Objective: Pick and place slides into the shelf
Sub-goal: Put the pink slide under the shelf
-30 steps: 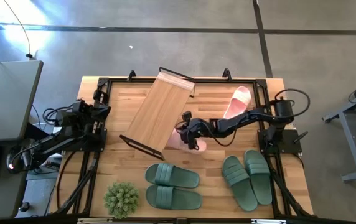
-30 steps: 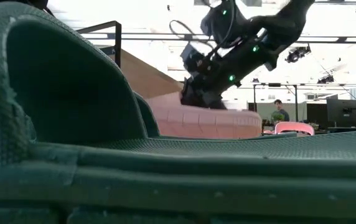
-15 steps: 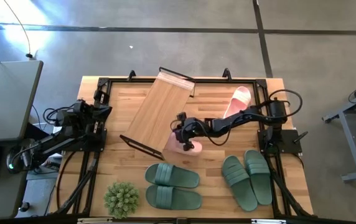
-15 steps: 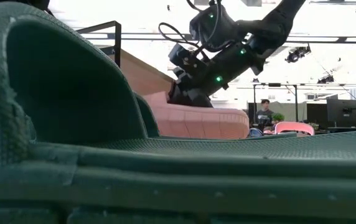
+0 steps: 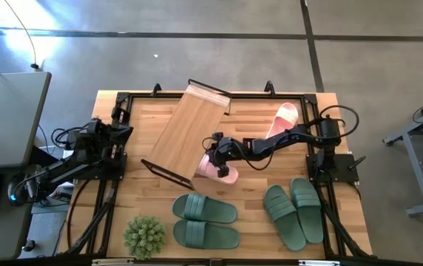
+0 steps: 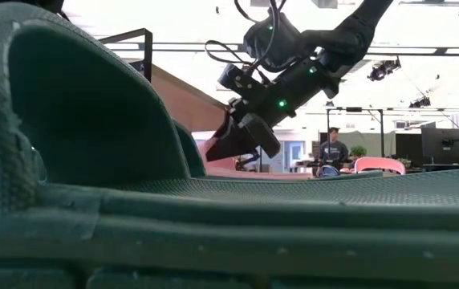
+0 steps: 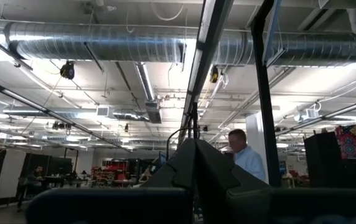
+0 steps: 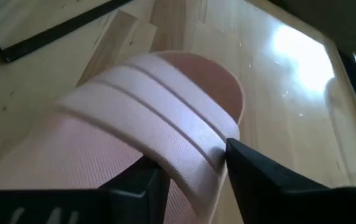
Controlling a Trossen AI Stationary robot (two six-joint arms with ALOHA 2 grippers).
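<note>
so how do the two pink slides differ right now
The pink slide near the shelf has its strap loosely between the right gripper's opening fingers and, in the low view, rests on the table; the other pink slide lies untouched near the table's back right corner. The one at the gripper sits at the shelf's open front end, the other well away from it. Both look the same pink, open-toe style.

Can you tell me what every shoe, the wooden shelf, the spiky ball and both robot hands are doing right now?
Pink slide at the right gripper: released, resting on the table, beside the shelf.
Other pink slide: lying on the table, untouched.
Two green slide pairs: lying flat on the table.
Shelf: tipped at a slant, holding no slides.
Plant ball: sitting at the table's front edge.
Right gripper: opening around the strap.
Left gripper: waiting at the table's left side.
</note>
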